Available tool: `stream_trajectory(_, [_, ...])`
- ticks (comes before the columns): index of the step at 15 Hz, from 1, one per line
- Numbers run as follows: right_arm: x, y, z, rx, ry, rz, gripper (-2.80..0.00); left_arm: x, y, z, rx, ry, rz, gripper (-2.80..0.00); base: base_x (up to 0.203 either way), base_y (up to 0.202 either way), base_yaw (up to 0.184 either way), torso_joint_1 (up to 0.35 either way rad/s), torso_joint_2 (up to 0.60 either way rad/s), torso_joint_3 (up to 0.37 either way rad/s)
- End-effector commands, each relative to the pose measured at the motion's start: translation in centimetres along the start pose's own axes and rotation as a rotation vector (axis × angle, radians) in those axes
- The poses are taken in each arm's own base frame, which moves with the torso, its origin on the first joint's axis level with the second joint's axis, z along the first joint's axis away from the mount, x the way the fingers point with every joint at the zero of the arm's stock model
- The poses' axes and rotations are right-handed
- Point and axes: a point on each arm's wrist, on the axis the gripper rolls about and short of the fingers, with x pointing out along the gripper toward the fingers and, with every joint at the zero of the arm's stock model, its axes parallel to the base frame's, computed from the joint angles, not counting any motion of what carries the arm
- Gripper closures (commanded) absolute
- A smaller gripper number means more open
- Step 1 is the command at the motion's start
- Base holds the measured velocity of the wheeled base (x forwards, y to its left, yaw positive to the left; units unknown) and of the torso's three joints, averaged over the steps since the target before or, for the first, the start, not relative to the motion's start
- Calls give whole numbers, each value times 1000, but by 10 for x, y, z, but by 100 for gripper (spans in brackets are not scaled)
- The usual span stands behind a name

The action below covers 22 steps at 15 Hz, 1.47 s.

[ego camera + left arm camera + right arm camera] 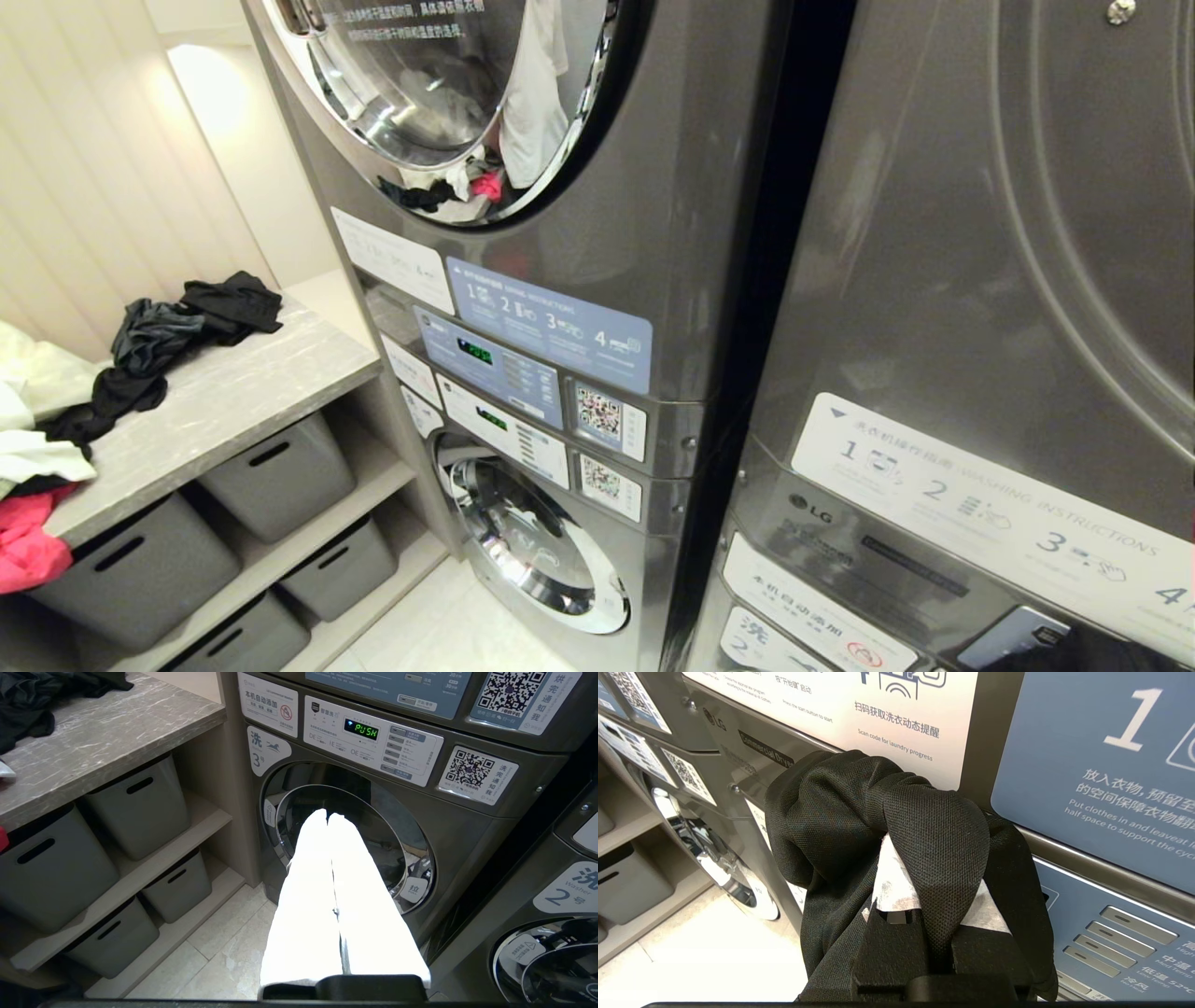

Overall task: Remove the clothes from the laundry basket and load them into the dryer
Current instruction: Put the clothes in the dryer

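the right gripper [924,882] is clamping tight on a soft black fabric garment [859,812], draped over its fingers beside the dark grey machine fronts. the left gripper [327,821] is pressed together, empty. loading into the chrome-rimmed dryer door [448,103] is pending; grey baskets visible under the counter.

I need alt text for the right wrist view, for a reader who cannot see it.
The right end effector is shut on a black garment that drapes over its white fingers. Behind it stands a grey laundry machine with white and blue instruction labels.
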Motion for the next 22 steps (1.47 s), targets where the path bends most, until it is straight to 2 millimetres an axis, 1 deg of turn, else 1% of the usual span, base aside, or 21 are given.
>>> stream_trajectory(1, [0, 0, 0, 1, 0, 0, 0, 0, 0, 0, 0, 0, 0, 0, 0, 0, 0, 58, -126, -63])
stream_trajectory(13, [0, 0, 0, -1, -1, 0, 0, 0, 0, 0, -1, 0, 0, 0, 0, 0, 0, 64, -132, -62])
stream_trajectory(18, [0, 0, 0, -20, -3, 4, 0, 0, 0, 0, 0, 0, 0, 0, 0, 0, 0, 0, 0, 0])
stream_trajectory(19, [-1, 0, 6, -41, -42, 5, 0, 0, 0, 0, 0, 0, 0, 0, 0, 0, 0, 0, 0, 0])
stream_trajectory(21, [-9, 1, 35, -64, -207, 14, 0, 0, 0, 0, 0, 0, 0, 0, 0, 0, 0, 0, 0, 0])
stream_trajectory(22, [-17, 2, 54, -70, -280, 27, 0, 0, 0, 0, 2, 0, 0, 0, 0, 0, 0, 0, 0, 0])
